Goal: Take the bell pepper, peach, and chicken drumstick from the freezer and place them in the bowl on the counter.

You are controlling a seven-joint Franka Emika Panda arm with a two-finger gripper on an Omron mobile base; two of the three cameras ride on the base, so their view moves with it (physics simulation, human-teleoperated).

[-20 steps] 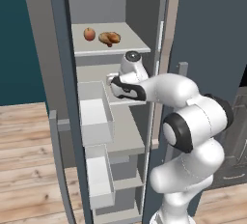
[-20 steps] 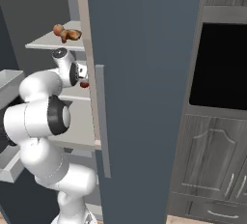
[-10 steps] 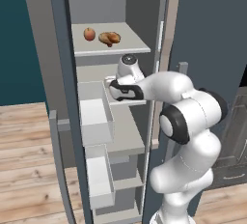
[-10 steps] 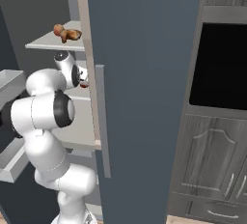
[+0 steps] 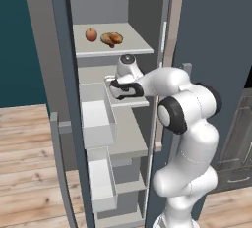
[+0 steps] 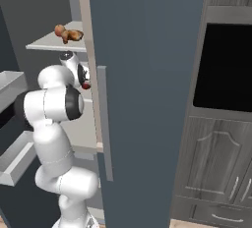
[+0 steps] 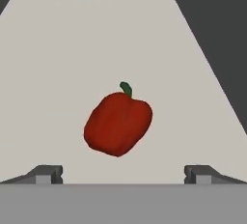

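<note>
Freezer interior, door open, white robot arm reaching onto a pale shelf.

Claw, jaws spread wide and released, sits at lower centre of the hand view; bell pepper lies mid-frame just beyond it. Peach and chicken drumstick rest upper centre, one shelf above.

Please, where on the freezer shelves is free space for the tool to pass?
Bare shelf surrounds the bell pepper on all sides. The upper shelf is bare right of the chicken drumstick; its left, with the peach, is crowded.
</note>
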